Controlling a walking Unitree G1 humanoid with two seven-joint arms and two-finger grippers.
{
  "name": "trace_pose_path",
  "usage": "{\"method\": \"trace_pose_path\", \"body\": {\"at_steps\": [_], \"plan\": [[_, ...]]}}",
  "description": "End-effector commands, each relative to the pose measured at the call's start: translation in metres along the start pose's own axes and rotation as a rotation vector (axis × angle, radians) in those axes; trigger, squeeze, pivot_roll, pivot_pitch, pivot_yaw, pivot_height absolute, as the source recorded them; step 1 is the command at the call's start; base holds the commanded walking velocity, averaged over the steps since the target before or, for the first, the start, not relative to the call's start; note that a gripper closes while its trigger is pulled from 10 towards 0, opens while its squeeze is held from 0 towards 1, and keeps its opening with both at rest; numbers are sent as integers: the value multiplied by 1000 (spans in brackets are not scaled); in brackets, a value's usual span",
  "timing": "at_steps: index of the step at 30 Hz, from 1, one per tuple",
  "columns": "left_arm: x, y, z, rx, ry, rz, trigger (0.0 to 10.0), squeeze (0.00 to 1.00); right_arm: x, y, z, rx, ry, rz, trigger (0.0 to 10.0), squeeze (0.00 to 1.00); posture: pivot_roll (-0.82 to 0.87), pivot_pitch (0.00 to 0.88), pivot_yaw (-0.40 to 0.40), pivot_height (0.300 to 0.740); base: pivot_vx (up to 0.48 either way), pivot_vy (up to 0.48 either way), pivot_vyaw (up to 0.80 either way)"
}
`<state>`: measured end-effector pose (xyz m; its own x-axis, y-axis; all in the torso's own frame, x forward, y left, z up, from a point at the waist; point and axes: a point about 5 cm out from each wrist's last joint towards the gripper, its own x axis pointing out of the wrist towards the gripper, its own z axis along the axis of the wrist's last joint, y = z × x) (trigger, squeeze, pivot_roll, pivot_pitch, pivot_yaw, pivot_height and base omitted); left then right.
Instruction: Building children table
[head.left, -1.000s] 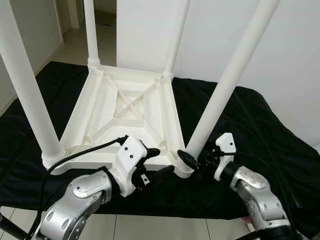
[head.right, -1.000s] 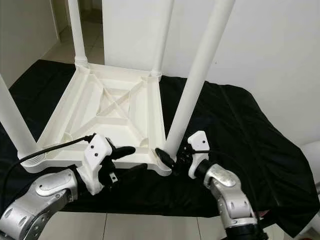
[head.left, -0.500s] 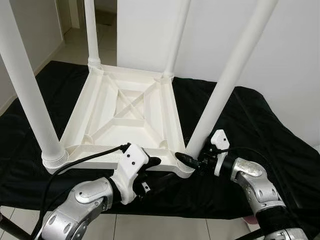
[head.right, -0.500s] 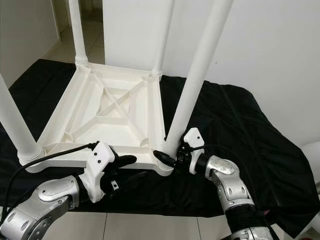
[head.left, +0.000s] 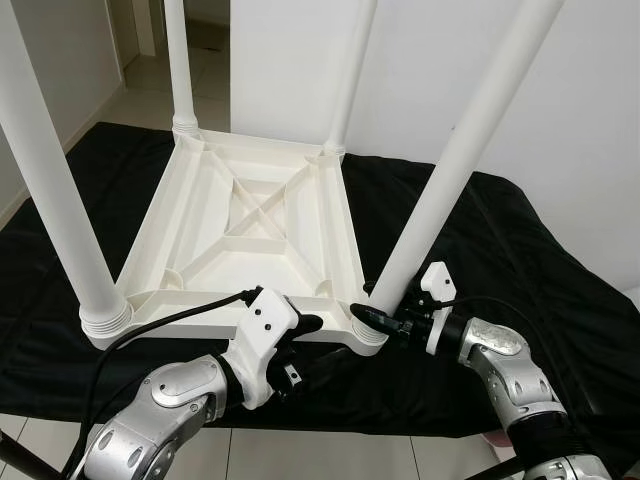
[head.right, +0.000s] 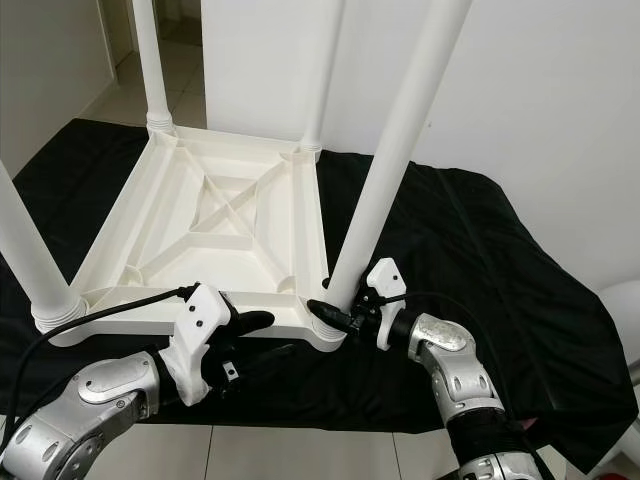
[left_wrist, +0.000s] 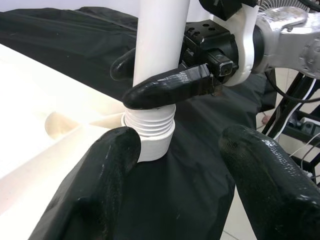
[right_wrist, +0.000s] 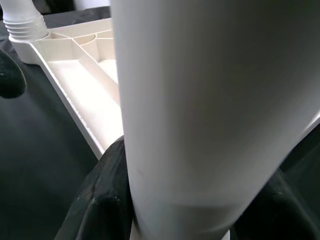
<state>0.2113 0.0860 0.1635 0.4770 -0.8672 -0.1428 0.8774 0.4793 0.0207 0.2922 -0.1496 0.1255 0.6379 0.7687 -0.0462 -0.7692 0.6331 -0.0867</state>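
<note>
A black, slightly wrinkled fabric cloth (head.left: 520, 260) is lying spread over a broad flat surface, draping down over its near edge and hanging loosely at the right corner. Behind it a plain white wall (head.left: 580, 110) is rising, meeting the cloth's far edge. On the far left a pale glossy tiled floor (head.left: 140, 85) is showing through an open doorway, running back past a light-coloured door frame (head.left: 125, 30). More of the same pale tiles (head.right: 300, 450) are showing below the cloth's near edge. At the lower right edge, a rounded white object (head.right: 625, 310) is peeking in beside the cloth; what it is cannot be told.
</note>
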Motion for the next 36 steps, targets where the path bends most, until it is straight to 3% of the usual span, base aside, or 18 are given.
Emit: {"method": "trace_pose_path", "body": {"at_steps": [1, 8, 12, 16, 20, 21, 22, 28, 31, 32, 33, 36], "plan": [[3, -1, -2, 2, 11, 8, 10000, 0, 0, 0, -5, 19, 48, -104, 10000, 0, 42, 0, -124, 740, 0, 0, 0], [4, -3, -2, 0, 10, 6, 10000, 0, 5, 12, -9, 31, 80, -334, 10000, 0, 32, 0, -124, 740, 0, 0, 0], [7, -1, -2, 5, 4, 8, 10000, 0, 10, 19, -14, 89, 118, -607, 10000, 0, 29, 0, -130, 740, 0, 0, 0], [8, 0, -1, 7, 1, 9, 10000, 0, 11, 21, -14, 95, 123, -647, 10000, 0, 29, 0, -130, 740, 0, 0, 0], [9, 0, 1, 9, -4, 10, 10000, 0, 23, 35, -5, 145, 73, -687, 10000, 0, 31, 0, -128, 740, 0, 0, 0], [9, 0, 2, 11, -6, 9, 10000, 0, 27, 39, -1, 158, 44, -668, 10000, 929, 31, 0, -127, 740, 0, 0, 0], [8, 1, 3, 12, -7, 8, 10000, 0, 28, 42, 5, 179, -1, -624, 10000, 1000, 31, 0, -128, 740, 0, 0, 0], [8, 3, 4, 19, -7, 11, 10000, 0, 18, 42, 14, 171, -70, -537, 10000, 1000, 27, 0, -130, 740, 0, 0, 0], [8, 4, 5, 17, -12, 11, 10000, 0, 6, 35, 14, 117, -62, -460, 10000, 1000, 20, 0, -131, 740, 0, 0, 0], [8, 4, 5, 19, -13, 11, 10000, 0, 1, 30, 14, 90, -53, -433, 10000, 98, 14, 0, -135, 740, 0, 0, 0], [9, 4, 4, 23, -14, 13, 10000, 0, -5, 23, 15, 68, -52, -390, 10000, 0, 13, 0, -138, 740, 0, 0, 0], [9, 5, 4, 26, -14, 14, 10000, 0, -9, 19, 16, 56, -52, -368, 10000, 0, 13, 0, -138, 740, 0, 0, 0]]}}
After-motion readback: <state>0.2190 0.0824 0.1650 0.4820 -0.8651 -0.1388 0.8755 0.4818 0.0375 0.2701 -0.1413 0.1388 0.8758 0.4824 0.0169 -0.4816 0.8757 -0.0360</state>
